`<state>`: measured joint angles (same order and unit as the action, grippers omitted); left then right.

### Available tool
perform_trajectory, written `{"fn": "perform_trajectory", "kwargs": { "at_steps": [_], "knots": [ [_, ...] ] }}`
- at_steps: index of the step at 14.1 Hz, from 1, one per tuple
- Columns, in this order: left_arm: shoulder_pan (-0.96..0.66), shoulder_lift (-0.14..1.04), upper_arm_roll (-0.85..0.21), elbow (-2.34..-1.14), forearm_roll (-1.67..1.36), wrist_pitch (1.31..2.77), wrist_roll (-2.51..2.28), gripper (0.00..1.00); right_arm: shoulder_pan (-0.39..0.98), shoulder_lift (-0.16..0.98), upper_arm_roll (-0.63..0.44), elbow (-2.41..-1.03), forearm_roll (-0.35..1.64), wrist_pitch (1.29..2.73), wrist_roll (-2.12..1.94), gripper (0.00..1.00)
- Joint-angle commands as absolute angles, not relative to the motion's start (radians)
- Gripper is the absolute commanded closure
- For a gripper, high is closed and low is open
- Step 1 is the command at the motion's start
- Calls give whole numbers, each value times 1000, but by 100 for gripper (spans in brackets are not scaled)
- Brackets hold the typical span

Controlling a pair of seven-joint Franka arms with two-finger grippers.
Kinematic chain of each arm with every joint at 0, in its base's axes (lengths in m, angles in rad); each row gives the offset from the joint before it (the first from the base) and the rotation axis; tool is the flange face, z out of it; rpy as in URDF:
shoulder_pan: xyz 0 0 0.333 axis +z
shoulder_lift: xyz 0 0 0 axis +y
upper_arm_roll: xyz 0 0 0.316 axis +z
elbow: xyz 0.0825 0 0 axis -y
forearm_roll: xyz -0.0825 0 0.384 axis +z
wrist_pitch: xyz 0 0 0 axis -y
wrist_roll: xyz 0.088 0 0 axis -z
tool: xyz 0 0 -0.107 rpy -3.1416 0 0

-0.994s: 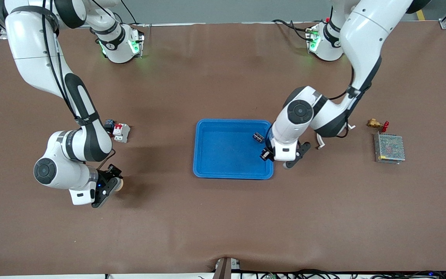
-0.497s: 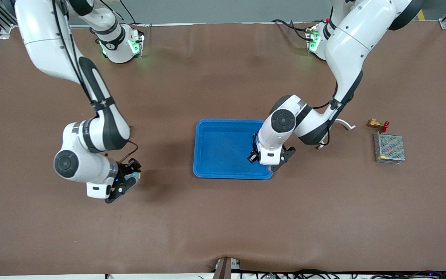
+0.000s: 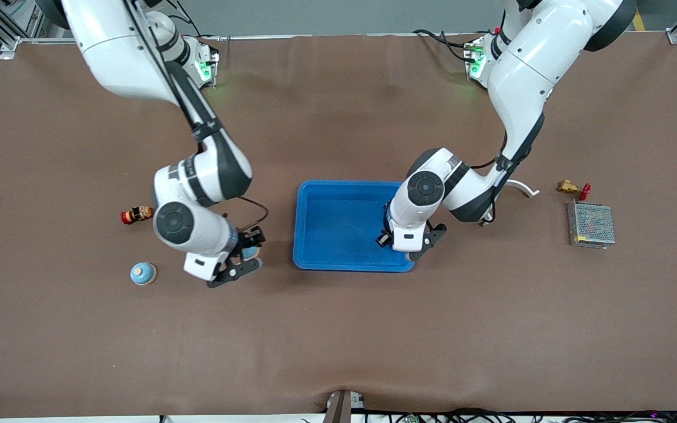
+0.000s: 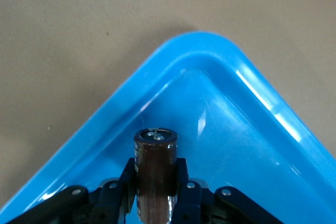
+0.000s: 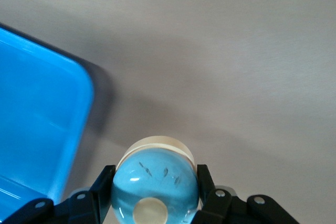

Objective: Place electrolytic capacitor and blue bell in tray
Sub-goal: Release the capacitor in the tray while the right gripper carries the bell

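The bright-blue tray (image 3: 338, 223) lies mid-table. My left gripper (image 3: 385, 235) hangs low over the tray's corner toward the left arm's end, shut on the dark cylindrical electrolytic capacitor (image 4: 156, 161). In the left wrist view the capacitor stands upright between the fingers (image 4: 181, 174), above the tray floor (image 4: 252, 145). My right gripper (image 3: 248, 254) is over bare table just outside the tray's rim toward the right arm's end. It is shut on the blue bell (image 5: 156, 187), a light-blue dome with a cream base. The tray's rim (image 5: 79, 103) shows close beside it in the right wrist view.
A second blue bell (image 3: 143, 273) and a small red, black and orange part (image 3: 136, 215) sit on the table toward the right arm's end. A brass valve (image 3: 572, 188) and a grey mesh box (image 3: 591, 224) lie toward the left arm's end.
The right arm has carried its bell across the table toward the tray, uncovering the second bell and the small red part. The left gripper shifted slightly inward over the tray with the capacitor.
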<state>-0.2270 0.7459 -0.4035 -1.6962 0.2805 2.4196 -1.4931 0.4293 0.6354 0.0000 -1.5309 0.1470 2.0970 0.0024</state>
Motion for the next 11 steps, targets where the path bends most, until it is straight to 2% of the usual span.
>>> {"fn": "perform_trajectory", "kwargs": {
  "at_steps": [1,4,11],
  "knots": [
    [-242,749,-391,-1671,302,2401,-1508,0,507,609,-12,-1552,163,2129,157,56],
    [-244,741,-391,-1649,302,2390,-1509,0,571,615,-14,-1555,155,2161,264,56],
    [-227,641,-399,-1543,313,2157,-1389,0,673,632,-17,-1592,147,2259,426,56]
  ]
}}
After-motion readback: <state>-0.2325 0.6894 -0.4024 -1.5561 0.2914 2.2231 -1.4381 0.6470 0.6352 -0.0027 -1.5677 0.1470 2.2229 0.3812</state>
